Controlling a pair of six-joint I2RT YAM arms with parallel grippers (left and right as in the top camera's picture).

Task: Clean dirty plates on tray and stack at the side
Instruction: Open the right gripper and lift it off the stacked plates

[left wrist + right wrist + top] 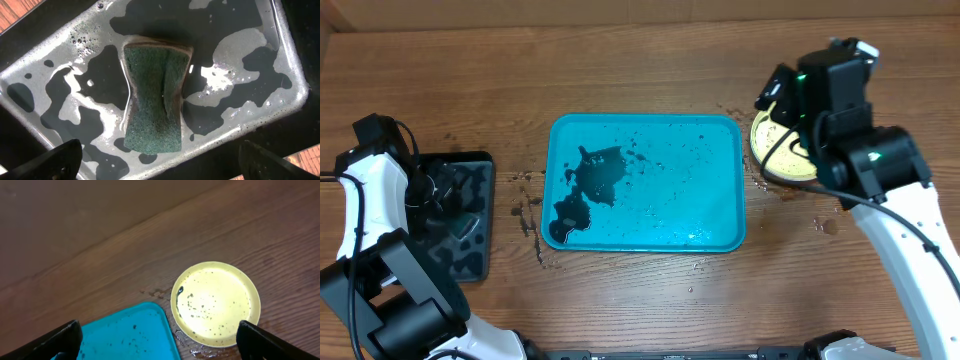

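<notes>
Yellow-green plate (216, 303) just beside tray (131, 336) corner; left gripper (160, 146), right gripper (159, 325) spread wide

No text, label, brand or number can be read in any view. The tray (705, 205) carries only dark spots and smears. The plate (215, 302) just right of the tray shows speckles and one dark mark, none of them letters. The sponge (155, 95), well left of the tray, has a plain green face. On the right arm (880, 160), right of the tray, a small green light (802, 77) glows. It may be a status sign, but it is too small in the overhead view to tell, and no lettering can be made out on the housing.
</notes>
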